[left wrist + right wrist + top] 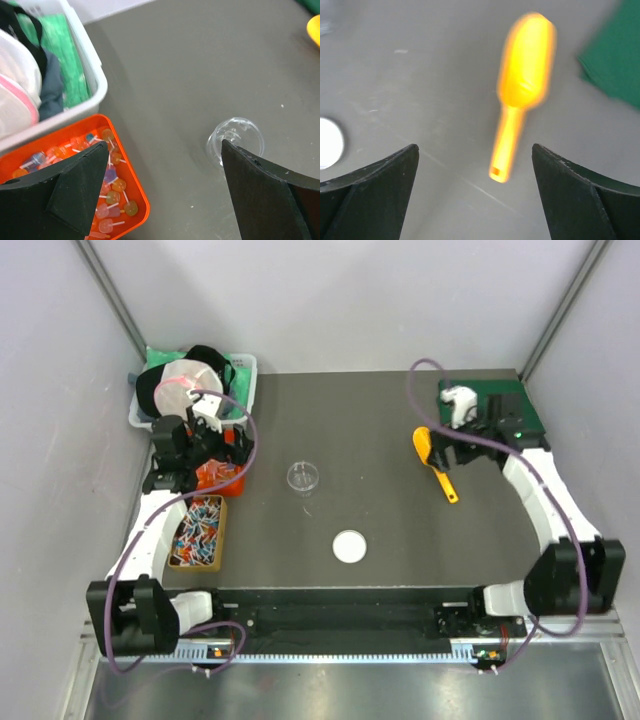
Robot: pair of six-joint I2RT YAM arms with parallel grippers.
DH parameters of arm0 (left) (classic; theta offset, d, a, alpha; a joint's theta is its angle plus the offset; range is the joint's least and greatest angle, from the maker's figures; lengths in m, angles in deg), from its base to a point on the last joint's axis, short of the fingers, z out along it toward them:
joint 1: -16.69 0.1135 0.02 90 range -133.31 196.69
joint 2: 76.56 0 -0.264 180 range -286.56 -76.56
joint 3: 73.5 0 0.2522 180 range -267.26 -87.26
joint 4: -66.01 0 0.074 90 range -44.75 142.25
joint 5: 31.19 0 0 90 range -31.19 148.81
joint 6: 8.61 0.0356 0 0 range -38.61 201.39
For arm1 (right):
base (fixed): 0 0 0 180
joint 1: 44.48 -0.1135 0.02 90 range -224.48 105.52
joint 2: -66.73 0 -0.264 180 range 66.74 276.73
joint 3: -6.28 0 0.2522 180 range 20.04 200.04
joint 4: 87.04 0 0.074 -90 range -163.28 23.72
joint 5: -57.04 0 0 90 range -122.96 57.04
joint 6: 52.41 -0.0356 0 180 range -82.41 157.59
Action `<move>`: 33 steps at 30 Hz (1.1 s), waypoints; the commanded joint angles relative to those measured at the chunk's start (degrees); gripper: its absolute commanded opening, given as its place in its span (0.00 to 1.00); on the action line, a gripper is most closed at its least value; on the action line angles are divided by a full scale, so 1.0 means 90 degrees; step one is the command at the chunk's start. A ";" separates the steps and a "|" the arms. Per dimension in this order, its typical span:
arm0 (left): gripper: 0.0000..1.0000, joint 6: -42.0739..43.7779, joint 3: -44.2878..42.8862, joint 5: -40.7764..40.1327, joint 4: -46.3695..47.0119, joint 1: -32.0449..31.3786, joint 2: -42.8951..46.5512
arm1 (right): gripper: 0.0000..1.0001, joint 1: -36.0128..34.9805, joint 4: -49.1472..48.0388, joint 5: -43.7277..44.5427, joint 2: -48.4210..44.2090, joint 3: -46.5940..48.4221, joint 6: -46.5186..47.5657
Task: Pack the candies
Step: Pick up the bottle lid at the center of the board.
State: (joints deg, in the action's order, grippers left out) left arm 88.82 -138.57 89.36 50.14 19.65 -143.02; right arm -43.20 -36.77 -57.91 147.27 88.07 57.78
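Observation:
The candies point(198, 530), tiny sweets in red, blue and white wrappers, fill a wooden box point(222, 532) at the table's left edge. Just behind that box my left gripper point(228, 448) hovers open and holds nothing. In the left wrist view one finger of the left gripper point(163, 145) is over an orange tray point(137, 192) and the other is beside a clear cup point(235, 135). An orange scoop point(433, 462) lies flat on the table at the right. My right gripper point(475, 147) is open above it, and the scoop point(525, 75) handle points into the gap, untouched.
The orange tray holds lollipops point(107, 170). A white bin point(245, 370) of bags stands at the back left, and a green mat point(510, 405) lies at the back right. The clear cup point(304, 477) is mid-table, with a white round lid point(350, 546) nearer the front.

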 commanded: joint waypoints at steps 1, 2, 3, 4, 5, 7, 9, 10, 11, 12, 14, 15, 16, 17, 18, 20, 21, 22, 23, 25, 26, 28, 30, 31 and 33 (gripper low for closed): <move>0.99 0.0025 0.0115 -0.0035 0.0498 -0.0026 -0.0320 | 0.91 -0.1565 -0.0091 0.0564 -0.0793 -0.0507 0.0101; 0.99 -0.0004 0.0115 -0.0006 0.0527 -0.0046 -0.0360 | 0.89 -0.1781 -0.0208 0.0613 -0.0813 -0.0576 0.0043; 0.99 -0.0024 0.0115 0.0014 0.0576 -0.0046 -0.0428 | 0.88 -0.1957 -0.0287 0.0614 -0.0765 -0.0683 -0.0074; 0.99 -0.0043 0.0154 0.0024 0.0615 -0.0046 -0.0448 | 0.86 -0.2307 -0.0355 0.0575 -0.0716 -0.0723 -0.0133; 0.99 -0.0063 0.0173 0.0034 0.0693 -0.0056 -0.0458 | 0.83 -0.2465 -0.0423 0.0565 -0.0551 -0.0752 -0.0172; 0.99 -0.0063 0.0232 0.0063 0.0869 -0.0075 -0.0468 | 0.77 -0.3010 -0.0580 0.0730 -0.0365 -0.0782 -0.0192; 0.99 -0.0072 0.0261 0.0073 0.0956 -0.0124 -0.0506 | 0.72 -0.3402 -0.0639 0.0887 -0.0014 -0.0762 -0.0153; 0.99 -0.0073 0.0252 0.0063 0.0976 -0.0134 -0.0526 | 0.71 -0.3568 -0.0668 0.0994 0.0113 -0.0752 -0.0143; 0.99 -0.0082 0.0242 0.0063 0.0977 -0.0153 -0.0565 | 0.70 -0.3918 -0.0697 0.1082 0.0221 -0.0743 -0.0133; 0.99 -0.0092 0.0232 0.0063 0.0996 -0.0153 -0.0585 | 0.65 -0.4057 -0.0736 0.1150 0.0425 -0.0742 -0.0124; 0.99 -0.0131 0.0252 0.0015 0.1035 -0.0163 -0.0556 | 0.63 -0.4427 -0.0815 0.1365 0.0631 -0.0713 -0.0095; 0.99 -0.0141 0.0271 0.0014 0.1064 -0.0153 -0.0536 | 0.60 -0.4516 -0.0834 0.1405 0.0845 -0.0694 -0.0085; 0.99 -0.0151 0.0310 0.0005 0.1093 -0.0163 -0.0526 | 0.60 -0.4575 -0.0883 0.1463 0.0944 -0.0674 -0.0094; 0.99 -0.0151 0.0330 -0.0005 0.1113 -0.0163 -0.0478 | 0.59 -0.4614 -0.0873 0.1473 0.1051 -0.0626 -0.0094; 0.99 -0.0151 0.0359 -0.0015 0.1104 -0.0163 -0.0448 | 0.59 -0.4702 -0.0854 0.1473 0.1139 -0.0587 -0.0104; 0.99 -0.0141 0.0398 -0.0044 0.1104 -0.0163 -0.0351 | 0.54 -0.4809 -0.0825 0.1512 0.1335 -0.0557 -0.0094; 0.99 -0.0112 0.0437 -0.0064 0.1113 -0.0153 -0.0312 | 0.52 -0.4916 -0.0824 0.1512 0.1355 -0.0557 -0.0104; 0.99 -0.0102 0.0457 -0.0083 0.1113 -0.0153 -0.0273 | 0.52 -0.4995 -0.0824 0.1493 0.1384 -0.0576 -0.0114; 0.99 -0.0073 0.0476 -0.0103 0.1094 -0.0153 -0.0214 | 0.52 -0.5044 -0.0824 0.1493 0.1384 -0.0605 -0.0124; 0.99 -0.0053 0.0476 -0.0210 0.1094 -0.0153 -0.0165 | 0.51 -0.5210 -0.0854 0.1473 0.1394 -0.0683 -0.0153; 0.99 -0.0063 0.0467 -0.0278 0.1094 -0.0153 -0.0155 | 0.51 -0.5239 -0.0892 0.1502 0.1394 -0.0790 -0.0163; 0.99 -0.0063 0.0457 -0.0463 0.1123 -0.0153 -0.0136 | 0.51 -0.5318 -0.1029 0.1619 0.1442 -0.0889 -0.0163; 0.99 -0.0150 0.0447 -0.0600 0.1133 -0.0153 -0.0106 | 0.50 -0.5337 -0.1107 0.1678 0.1550 -0.0986 -0.0172; 0.99 -0.0151 0.0447 -0.0698 0.1142 -0.0153 -0.0097 | 0.50 -0.5347 -0.1127 0.1688 0.1569 -0.1016 -0.0182; 0.99 -0.0151 0.0447 -0.0767 0.1113 -0.0144 -0.0067 | 0.49 -0.5367 -0.1166 0.1708 0.1599 -0.1103 -0.0211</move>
State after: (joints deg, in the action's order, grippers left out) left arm 87.94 -134.57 85.16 57.07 18.38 -145.53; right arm -90.78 -44.90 -43.72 160.60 79.42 56.84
